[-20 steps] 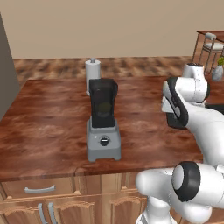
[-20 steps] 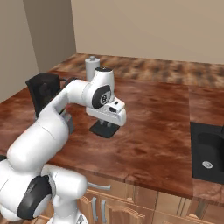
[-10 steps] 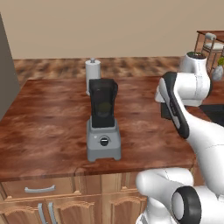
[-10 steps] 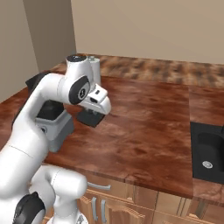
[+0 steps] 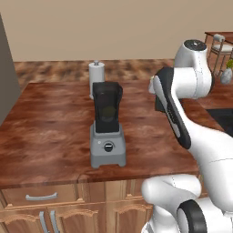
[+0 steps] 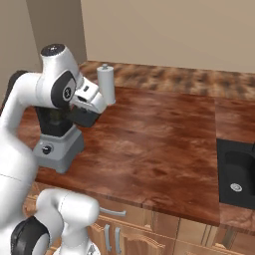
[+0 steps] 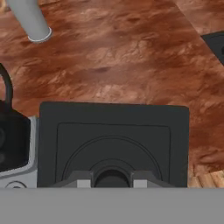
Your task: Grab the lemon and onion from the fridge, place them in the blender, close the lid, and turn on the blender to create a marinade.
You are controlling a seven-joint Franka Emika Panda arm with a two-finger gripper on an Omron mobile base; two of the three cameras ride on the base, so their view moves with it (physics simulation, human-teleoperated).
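Observation:
The blender (image 5: 108, 132) stands on the wooden counter, a grey base with a black knob under a dark jar. A faint yellowish shape (image 5: 108, 112) shows through the jar wall and looks like the lemon. The onion is hidden. My gripper (image 7: 111, 179) is shut on the central knob of the flat black lid (image 7: 113, 140). In the right base view the lid (image 6: 85, 118) hangs tilted next to the jar's upper right side, off the jar. The blender (image 7: 13, 140) lies at the left edge of the hand view. The grey fridge (image 5: 5, 77) is at the far left.
A white paper-towel roll (image 5: 96, 75) stands just behind the blender, also seen as the roll (image 6: 106, 84). A dark sink (image 6: 236, 169) is set into the counter at the right. Bare wooden counter (image 6: 159, 134) stretches between blender and sink.
The arm has swung left with the lid, from over the counter's middle to right beside the blender jar. The grip on the lid has stayed the same.

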